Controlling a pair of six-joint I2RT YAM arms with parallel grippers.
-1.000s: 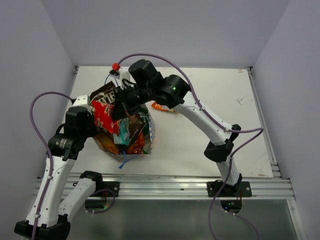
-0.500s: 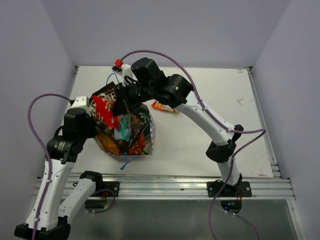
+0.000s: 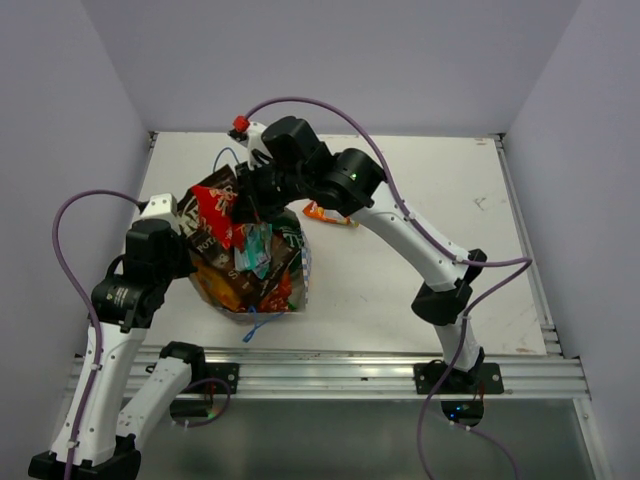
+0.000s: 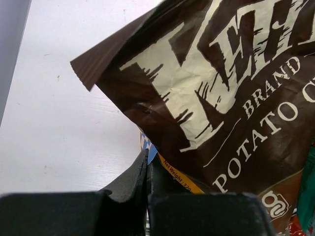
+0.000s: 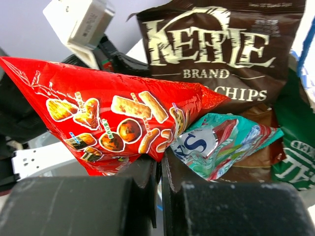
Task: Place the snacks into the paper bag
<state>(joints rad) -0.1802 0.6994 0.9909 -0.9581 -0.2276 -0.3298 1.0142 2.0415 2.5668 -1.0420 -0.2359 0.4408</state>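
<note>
The white paper bag [image 3: 301, 262] stands at the left of the table, stuffed with snacks. My right gripper [image 3: 246, 207] is above it, shut on the lower edge of a red snack packet [image 3: 213, 213], which hangs over the bag's mouth; in the right wrist view the gripper [image 5: 161, 160] pinches that red packet [image 5: 108, 118]. Below lie a dark brown chip bag [image 5: 221, 49], a teal packet [image 5: 221, 142] and a green packet [image 5: 295, 162]. My left gripper [image 3: 188, 256] is at the bag's left side, shut [image 4: 147, 157] on the bag's rim [image 4: 146, 144], under the brown chip bag [image 4: 221, 88].
An orange packet [image 3: 328, 214] lies on the table just right of the bag, under the right arm. A blue string handle [image 3: 250, 322] hangs off the bag's near side. Side walls stand close on the left and right.
My right gripper has moved the red packet toward the far side. More of the brown chip bag and the teal packet now shows. The left arm has barely moved.
</note>
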